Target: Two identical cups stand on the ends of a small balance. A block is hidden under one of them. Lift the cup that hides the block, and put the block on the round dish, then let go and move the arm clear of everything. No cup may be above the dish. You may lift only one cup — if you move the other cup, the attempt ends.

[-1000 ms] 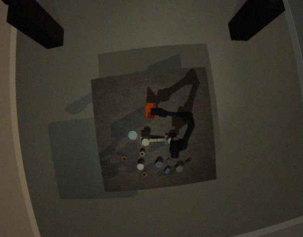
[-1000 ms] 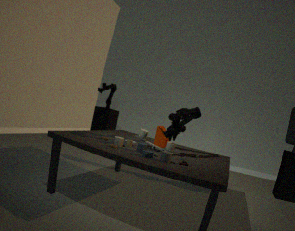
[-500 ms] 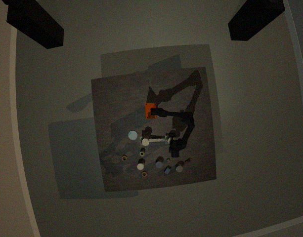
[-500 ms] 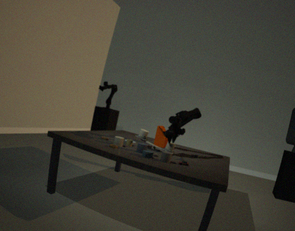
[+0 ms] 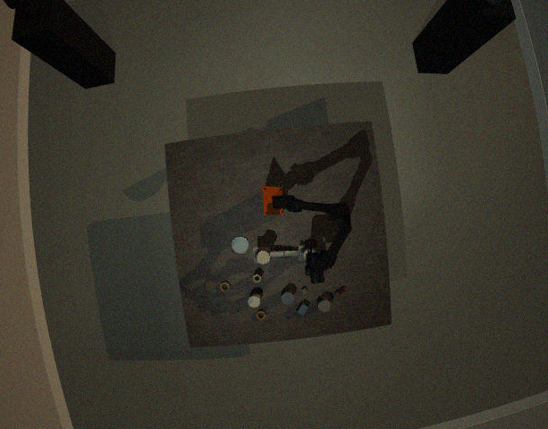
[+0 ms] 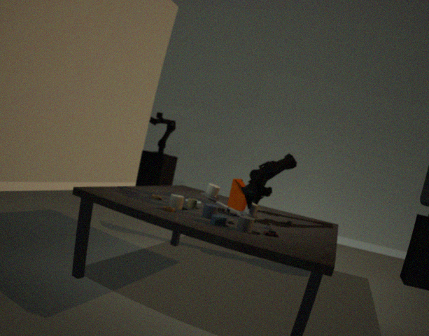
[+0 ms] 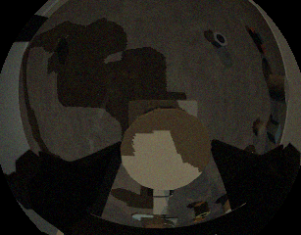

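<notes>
My gripper (image 7: 169,145) wide open, dark fingers flanking a pale cup (image 7: 165,153) directly below, balance beam (image 7: 161,204) beneath it, dim table (image 7: 189,39).

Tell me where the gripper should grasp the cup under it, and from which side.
Grip the cup across its round side wall, descending straight from above: it stands upright, centred between the fingers of the open gripper, and its top looks closed, leaving no rim to pinch.

Cream cups (image 5: 263,256), orange base (image 5: 272,200), pale-blue dish (image 5: 240,244)
</notes>
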Robot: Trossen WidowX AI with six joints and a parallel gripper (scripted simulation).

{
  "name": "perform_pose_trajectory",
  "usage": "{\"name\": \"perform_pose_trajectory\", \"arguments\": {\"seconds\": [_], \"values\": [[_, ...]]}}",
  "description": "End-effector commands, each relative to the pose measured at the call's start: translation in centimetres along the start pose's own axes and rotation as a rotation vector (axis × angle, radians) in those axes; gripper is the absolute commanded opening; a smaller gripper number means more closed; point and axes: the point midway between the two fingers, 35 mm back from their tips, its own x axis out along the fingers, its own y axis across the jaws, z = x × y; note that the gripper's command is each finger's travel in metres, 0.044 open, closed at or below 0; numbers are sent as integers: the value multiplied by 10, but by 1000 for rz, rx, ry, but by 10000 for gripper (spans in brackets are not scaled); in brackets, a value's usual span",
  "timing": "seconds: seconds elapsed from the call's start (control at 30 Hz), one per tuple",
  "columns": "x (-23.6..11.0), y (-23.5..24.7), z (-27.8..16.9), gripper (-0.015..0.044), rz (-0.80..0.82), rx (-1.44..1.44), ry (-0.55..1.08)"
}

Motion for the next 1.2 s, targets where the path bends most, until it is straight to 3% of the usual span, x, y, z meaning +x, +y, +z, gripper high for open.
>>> {"name": "perform_pose_trajectory", "arguments": {"seconds": [0.0,0.3,0.37,0.73,1.13,1.17], "values": [[8,2,-1,440,7,7,4],[20,4,0,440,7,6,1],[20,4,0,387,7,6,1],[20,4,0,314,7,6,1],[10,1,-1,0,6,6,5],[9,1,-1,0,6,6,6]]}}
